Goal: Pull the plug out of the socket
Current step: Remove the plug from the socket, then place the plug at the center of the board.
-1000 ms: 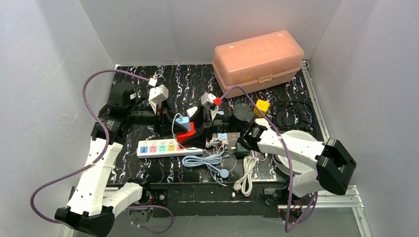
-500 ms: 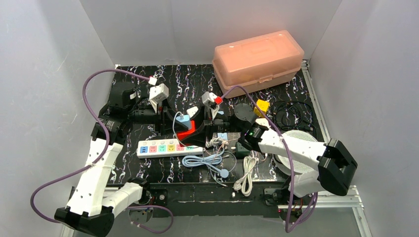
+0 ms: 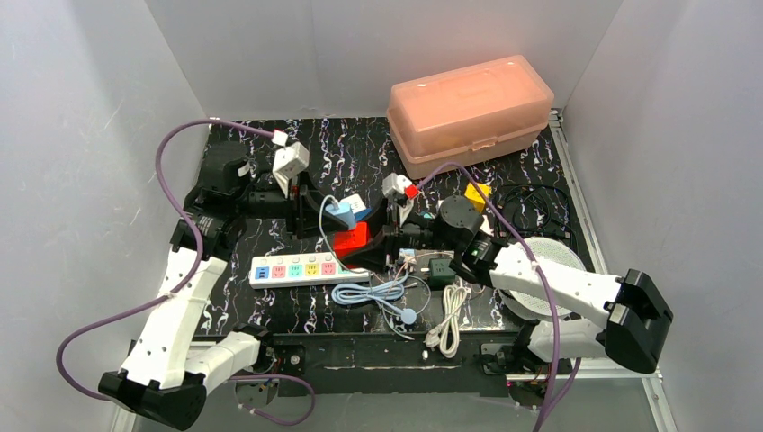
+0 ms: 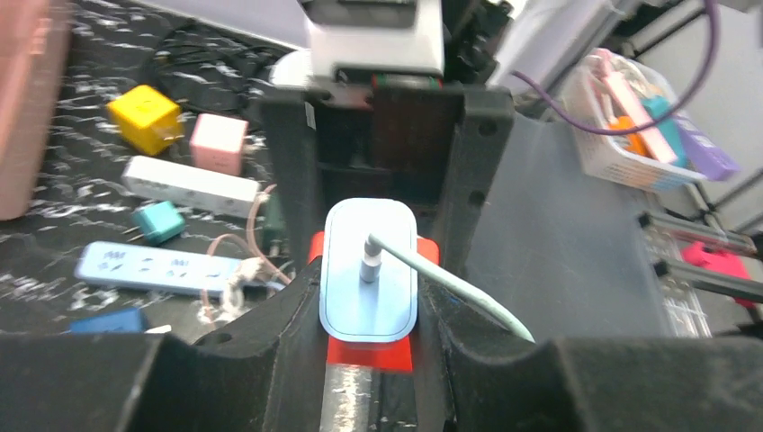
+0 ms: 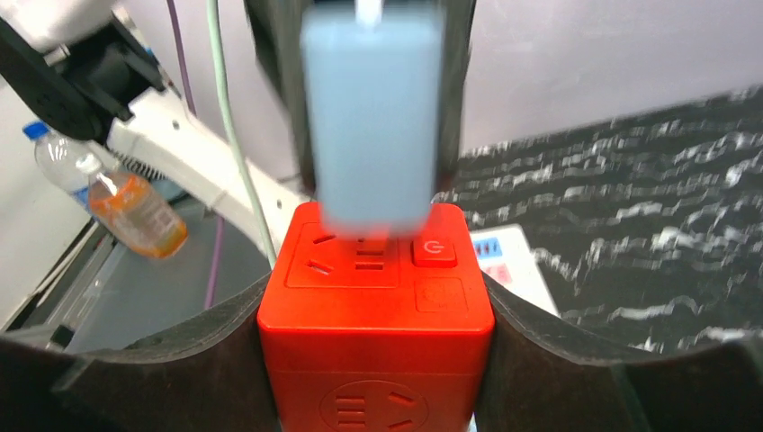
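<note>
Two claws, one thing each: the left claw pinches the single pale-blue plug right atop the one red socket cube, clamped by the right claw; prongs hidden.

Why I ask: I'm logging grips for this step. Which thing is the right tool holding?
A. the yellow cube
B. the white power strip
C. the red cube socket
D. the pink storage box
C: the right wrist view shows the red cube socket clamped between the black fingers of the right tool, and the left tool grips the light blue plug.
</note>
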You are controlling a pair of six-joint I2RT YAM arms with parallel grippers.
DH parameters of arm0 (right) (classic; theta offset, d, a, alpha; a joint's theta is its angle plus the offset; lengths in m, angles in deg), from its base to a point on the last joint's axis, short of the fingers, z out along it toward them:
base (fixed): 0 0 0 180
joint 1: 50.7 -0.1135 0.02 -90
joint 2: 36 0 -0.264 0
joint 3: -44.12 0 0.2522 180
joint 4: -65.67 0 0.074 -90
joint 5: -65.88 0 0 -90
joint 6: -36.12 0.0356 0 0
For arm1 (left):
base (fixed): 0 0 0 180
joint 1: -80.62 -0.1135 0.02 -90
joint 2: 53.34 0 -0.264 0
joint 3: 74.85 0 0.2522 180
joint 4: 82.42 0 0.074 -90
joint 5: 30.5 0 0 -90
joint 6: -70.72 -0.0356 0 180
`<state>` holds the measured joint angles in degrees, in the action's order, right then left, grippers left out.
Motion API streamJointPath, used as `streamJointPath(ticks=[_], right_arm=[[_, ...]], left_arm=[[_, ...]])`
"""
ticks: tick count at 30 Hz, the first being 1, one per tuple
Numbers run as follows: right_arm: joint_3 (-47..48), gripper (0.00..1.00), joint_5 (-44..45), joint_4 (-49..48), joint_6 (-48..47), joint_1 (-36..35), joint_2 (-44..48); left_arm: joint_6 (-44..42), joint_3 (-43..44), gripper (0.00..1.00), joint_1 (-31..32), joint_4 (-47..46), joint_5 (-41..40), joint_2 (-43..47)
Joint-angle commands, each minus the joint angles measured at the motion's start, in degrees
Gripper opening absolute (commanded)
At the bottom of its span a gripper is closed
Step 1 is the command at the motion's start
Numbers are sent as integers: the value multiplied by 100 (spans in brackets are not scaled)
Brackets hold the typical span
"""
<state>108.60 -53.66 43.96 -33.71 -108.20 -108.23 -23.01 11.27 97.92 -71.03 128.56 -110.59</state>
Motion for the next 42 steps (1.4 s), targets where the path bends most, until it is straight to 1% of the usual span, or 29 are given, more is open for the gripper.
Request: streamJointPath(ticks=[1, 3, 7, 12, 15, 17, 20, 23, 25, 29, 33, 37, 40, 42], right_arm=[[-469, 1, 16, 311, -41, 41, 237], [-559, 1, 133, 191, 2, 25, 265], [-598, 1, 163, 157, 5, 1, 229], [-507, 1, 291, 441, -141, 1, 290], [-371, 1, 899, 1090, -397, 184, 569], [-395, 1, 1095, 1455, -302, 541, 866], [-518, 1, 1288, 2008, -27, 1271, 1392], [-465, 1, 1983, 3227, 153, 1814, 1785], [-414, 1, 2465, 4002, 343, 2120, 1855], [-302, 1, 3002, 5055, 713, 2557, 1778], [-253, 1, 3332, 5574, 945, 2845, 1611], [-64, 1, 3694, 5947, 1017, 2948, 1351], [84, 1, 3698, 6074, 1003, 3002, 1170], [153, 1, 3748, 6139, 999, 3019, 1061]], left_arm=[[328, 311, 0, -183, -841, 93, 169], [561, 300, 0, -176, -970, 80, 187], [711, 256, 0, -182, -1150, 65, 238], [733, 338, 0, -176, -1201, 64, 245], [701, 360, 0, -181, -1192, 19, 262], [606, 340, 0, -178, -1088, -15, 260], [421, 271, 0, -179, -808, -31, 273], [-46, 171, 0, -183, -332, 122, 281], [-149, 14, 0, -175, -260, 191, 289], [-267, -310, 0, -74, -111, 153, 183], [-844, -486, 0, 306, 611, -187, -4], [-1172, -778, 0, 860, 905, -657, -209], [-1507, -707, 0, 1368, 1311, -1012, -641], [-1897, -641, 0, 1708, 1512, -1265, -985]])
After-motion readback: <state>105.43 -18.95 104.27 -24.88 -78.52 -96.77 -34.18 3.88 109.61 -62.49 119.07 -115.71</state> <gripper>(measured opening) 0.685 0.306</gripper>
